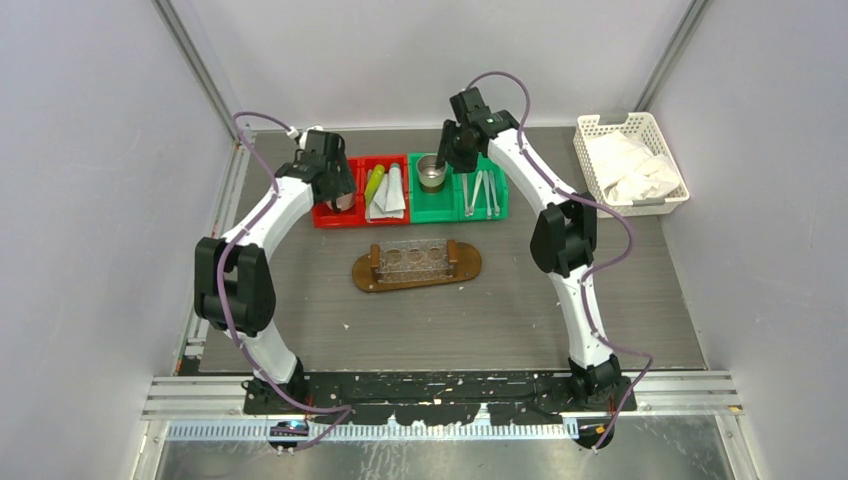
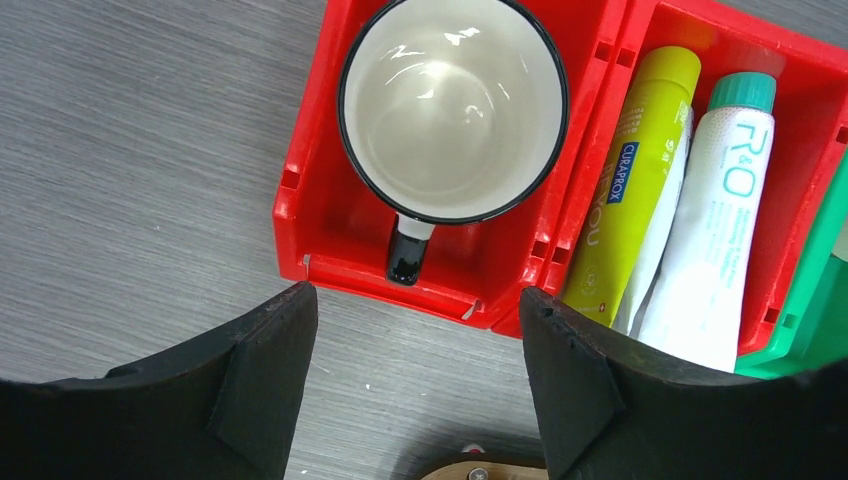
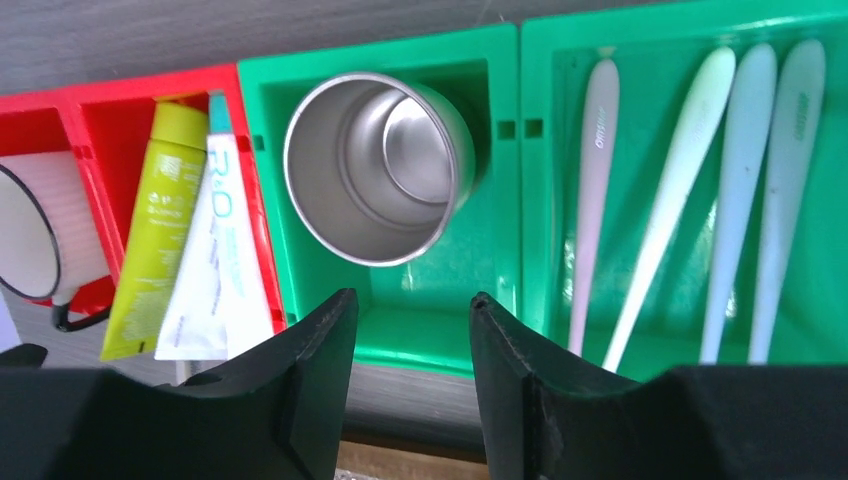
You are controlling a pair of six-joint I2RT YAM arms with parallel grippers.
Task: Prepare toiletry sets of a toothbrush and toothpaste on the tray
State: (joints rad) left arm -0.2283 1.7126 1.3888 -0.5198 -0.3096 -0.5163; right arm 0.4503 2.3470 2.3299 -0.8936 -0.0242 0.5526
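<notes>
Several pale toothbrushes [image 3: 670,200] lie side by side in the right green bin [image 1: 481,192]. A yellow-green toothpaste tube [image 2: 630,190] and a white one [image 2: 715,220] lie together in a red bin [image 1: 385,188]. The oval wooden tray [image 1: 470,262] sits mid-table and carries a clear holder [image 1: 412,260]. My left gripper [image 2: 415,293] hangs open and empty above the red bin holding a white enamel mug [image 2: 455,105]. My right gripper [image 3: 412,297] is open with nothing in it, above the green bin with a steel cup [image 3: 375,165].
A white basket [image 1: 650,130] with crumpled cloth stands at the back right. The four bins form a row at the back of the table, with grey walls close on both sides. The tray lies between the bins and the arm bases.
</notes>
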